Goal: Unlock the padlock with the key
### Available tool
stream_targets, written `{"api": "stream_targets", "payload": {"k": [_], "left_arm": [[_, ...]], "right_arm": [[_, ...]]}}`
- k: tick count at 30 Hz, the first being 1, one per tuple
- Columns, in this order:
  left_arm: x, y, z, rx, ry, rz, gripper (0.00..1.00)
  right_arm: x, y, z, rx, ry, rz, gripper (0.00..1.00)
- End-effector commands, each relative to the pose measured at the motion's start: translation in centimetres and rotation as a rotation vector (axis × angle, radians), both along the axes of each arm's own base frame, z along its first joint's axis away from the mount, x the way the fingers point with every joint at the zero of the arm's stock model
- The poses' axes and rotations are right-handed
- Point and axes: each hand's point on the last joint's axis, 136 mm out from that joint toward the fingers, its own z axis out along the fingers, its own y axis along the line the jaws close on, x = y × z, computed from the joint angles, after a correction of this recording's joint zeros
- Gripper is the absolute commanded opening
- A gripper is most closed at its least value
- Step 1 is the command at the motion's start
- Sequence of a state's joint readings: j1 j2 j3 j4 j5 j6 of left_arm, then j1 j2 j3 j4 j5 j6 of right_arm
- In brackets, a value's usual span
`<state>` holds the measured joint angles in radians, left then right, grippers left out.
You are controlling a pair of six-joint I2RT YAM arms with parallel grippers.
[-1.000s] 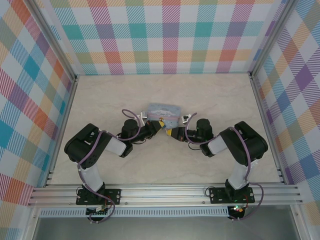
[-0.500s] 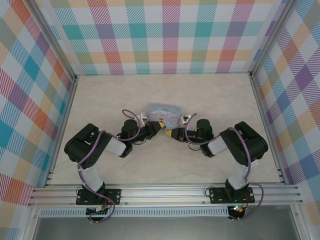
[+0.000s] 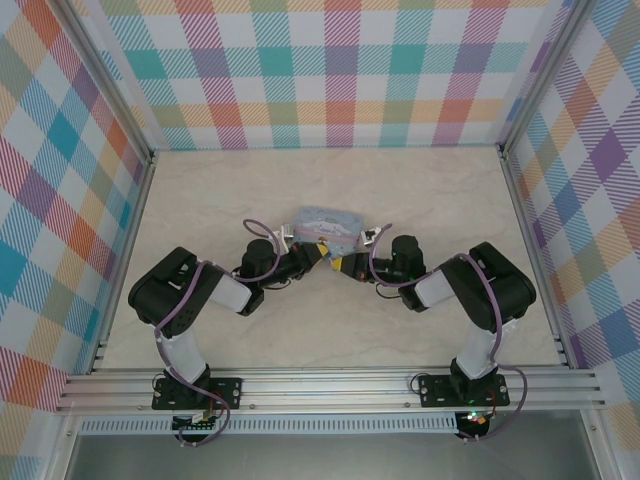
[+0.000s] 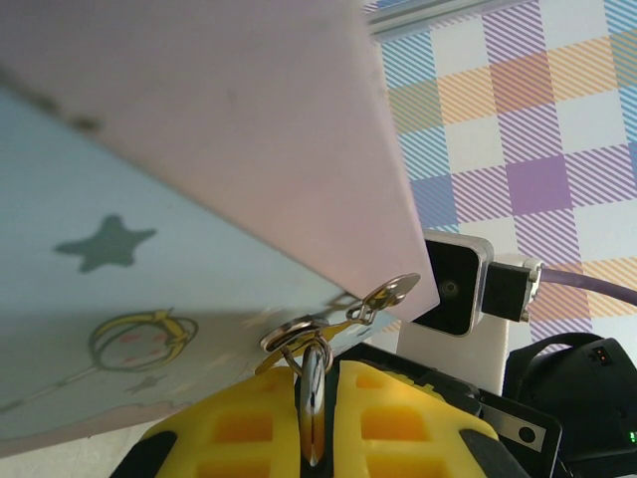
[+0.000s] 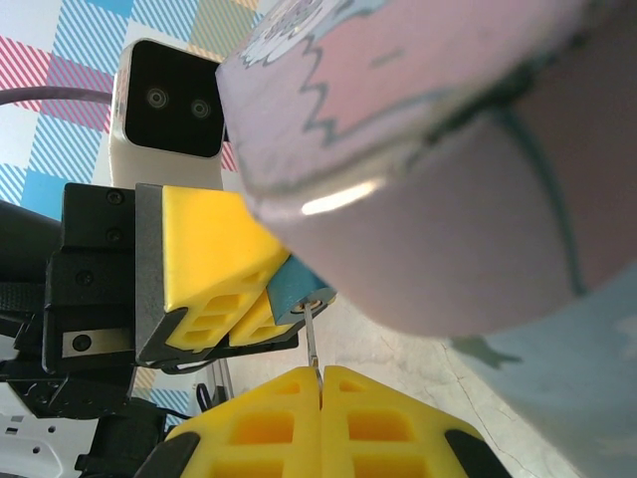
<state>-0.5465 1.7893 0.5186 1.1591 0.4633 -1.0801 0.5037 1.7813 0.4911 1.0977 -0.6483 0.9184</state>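
Note:
A small blue padlock is pinched in my left gripper, which is shut on it. It hangs by its thin shackle from the metal hasp of the pale-blue tin. In the left wrist view the padlock stands edge-on between the yellow fingers of the left gripper. The thin grey key has its tip in the padlock's bottom face. My right gripper is shut on the key's other end. From above, the left gripper and right gripper meet at the tin's front.
The cartoon-printed tin sits mid-table, close over both wrists. The marbled table is ringed by checked walls and metal rails. The right arm's wrist camera faces the left gripper at close range.
The right gripper has not moved. Both grips look unchanged.

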Motion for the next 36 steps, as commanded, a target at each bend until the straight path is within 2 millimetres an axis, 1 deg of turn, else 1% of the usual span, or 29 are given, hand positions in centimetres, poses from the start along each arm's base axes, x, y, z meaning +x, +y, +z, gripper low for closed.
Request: {"api": "stream_targets", "payload": {"k": [1, 5, 9, 11, 14, 16, 20, 24, 27, 32, 36], "left_arm": [[-0.6, -0.4, 2.4, -0.045, -0.085, -0.055, 0.0], [-0.9, -0.8, 3.4, -0.078, -0.096, -0.084, 0.0], [-1.3, -1.0, 3.9, -0.091, -0.103, -0.109, 0.0], [-1.6, -1.4, 4.1, -0.094, -0.106, -0.139, 0.0], [-2.0, -1.8, 3.6, -0.08, -0.105, -0.161, 0.0], [-2.1, -1.8, 2.9, -0.06, -0.102, -0.162, 0.0], [-1.5, -1.3, 1.6, -0.02, -0.106, -0.11, 0.0], [-0.7, -1.4, 1.5, -0.009, -0.127, -0.076, 0.0], [-0.3, -1.6, 1.5, -0.008, -0.133, -0.064, 0.0], [-0.4, -1.6, 1.3, -0.011, -0.131, -0.065, 0.0], [-0.6, -1.7, 1.4, -0.017, -0.129, -0.07, 0.0]], "right_arm": [[1.3, 0.7, 2.2, 0.041, -0.089, 0.013, 0.02], [2.0, 0.8, 2.2, 0.05, -0.087, 0.008, 0.02], [3.0, 0.2, 1.9, 0.061, -0.081, -0.016, 0.02], [3.7, -0.1, 2.2, 0.084, -0.085, -0.027, 0.02], [4.3, -0.1, 2.8, 0.101, -0.093, -0.027, 0.02], [4.4, -0.1, 3.2, 0.105, -0.102, -0.029, 0.02], [4.2, 0.0, 3.7, 0.112, -0.1, -0.022, 0.02], [3.8, -0.2, 3.4, 0.127, -0.087, -0.035, 0.02], [3.8, -0.1, 3.7, 0.156, -0.084, -0.044, 0.02], [4.0, 0.3, 3.7, 0.151, -0.082, -0.055, 0.01], [4.5, 0.3, 3.8, 0.153, -0.082, -0.078, 0.02]]}}
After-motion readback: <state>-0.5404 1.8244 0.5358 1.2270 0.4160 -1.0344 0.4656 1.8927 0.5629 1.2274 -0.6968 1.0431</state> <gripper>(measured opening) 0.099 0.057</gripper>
